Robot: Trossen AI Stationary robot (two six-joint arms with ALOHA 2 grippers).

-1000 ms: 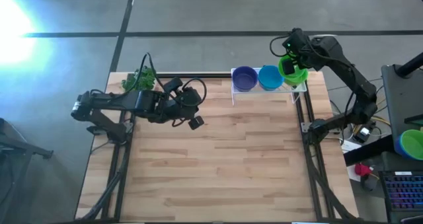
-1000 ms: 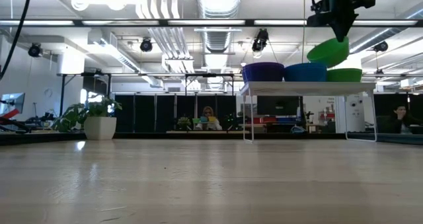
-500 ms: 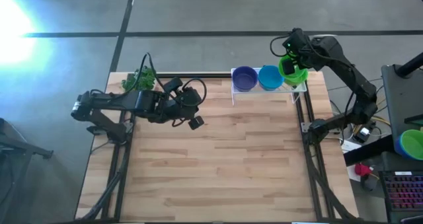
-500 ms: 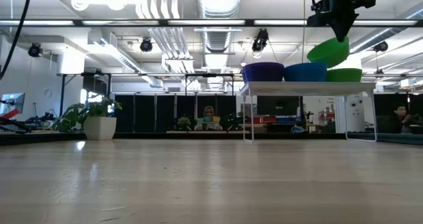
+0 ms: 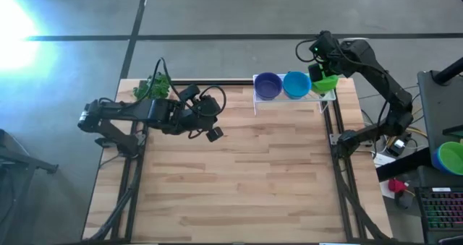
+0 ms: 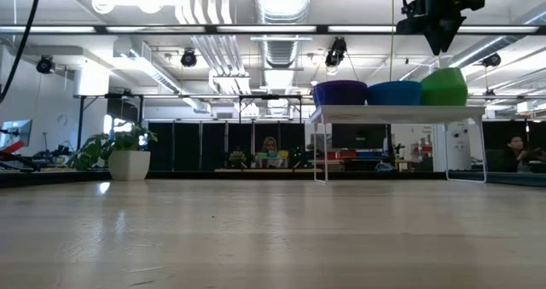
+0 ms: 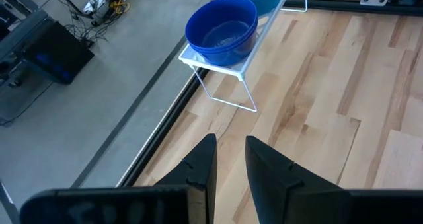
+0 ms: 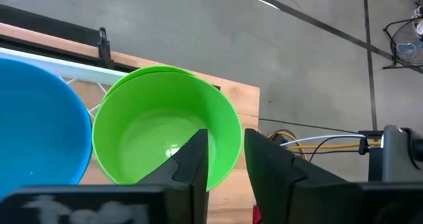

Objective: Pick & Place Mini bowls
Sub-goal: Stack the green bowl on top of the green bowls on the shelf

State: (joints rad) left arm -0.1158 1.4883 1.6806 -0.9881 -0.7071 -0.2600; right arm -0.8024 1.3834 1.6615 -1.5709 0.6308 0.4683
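Looking at the placing step here, I'd say it's basically done. The right end effector (image 6: 442, 47) hangs at the upper right of the low view, fingers a little apart and holding nothing as far as I can see. The green bowl (image 6: 444, 86) sits just under it on the rack (image 6: 384, 112), with a sliver of air between bowl and fingertips. The wrist cam makes it look like the rim is still lined up with the gap between the fingers, though, so I'm not 100% sure it's clear.

The next move, I reckon, is to lift straight up before swinging away, so a finger doesn't catch that rim and tip the bowl off the rack's end. Then go for the spare bowls (image 5: 451, 157) at the right edge of the overhead frame, off the bench (image 5: 239, 180).

Other stuff: the blue bowl (image 5: 295, 84) and purple bowl (image 5: 268, 85) sit next to the green one on the rack, packed tight, so there's no room to slide sideways. The left end effector (image 5: 212, 134) waits left of centre, slightly open and empty, near the plant (image 5: 157, 82). Nothing's in its way.
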